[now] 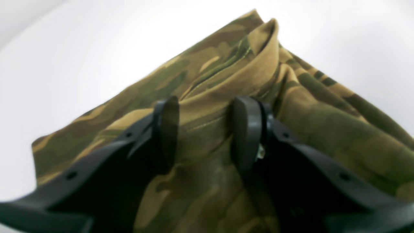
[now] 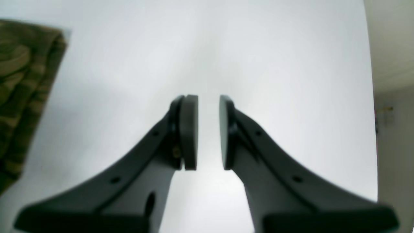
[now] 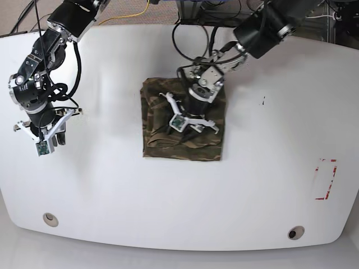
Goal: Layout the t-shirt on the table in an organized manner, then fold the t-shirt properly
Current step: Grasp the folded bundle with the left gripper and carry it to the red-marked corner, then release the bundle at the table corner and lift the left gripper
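Observation:
The camouflage t-shirt (image 3: 160, 143) lies folded into a compact rectangle in the middle of the white table (image 3: 252, 196). My left gripper (image 3: 188, 124) points down onto the shirt's centre. In the left wrist view the left gripper (image 1: 205, 129) is open, its two fingers standing on either side of a tan ridge of the t-shirt (image 1: 226, 64). Far off to the left of the table, my right gripper (image 3: 47, 137) hovers over bare tabletop. Its pads (image 2: 189, 132) stand a narrow gap apart with nothing between them. An edge of the t-shirt (image 2: 19, 81) shows at that view's left.
A red tape outline (image 3: 326, 179) marks the table's right side. Two round grommet holes (image 3: 50, 218) (image 3: 295, 231) sit near the front edge. A small dark speck (image 3: 262, 101) lies right of the shirt. Cables and arm bases crowd the back edge.

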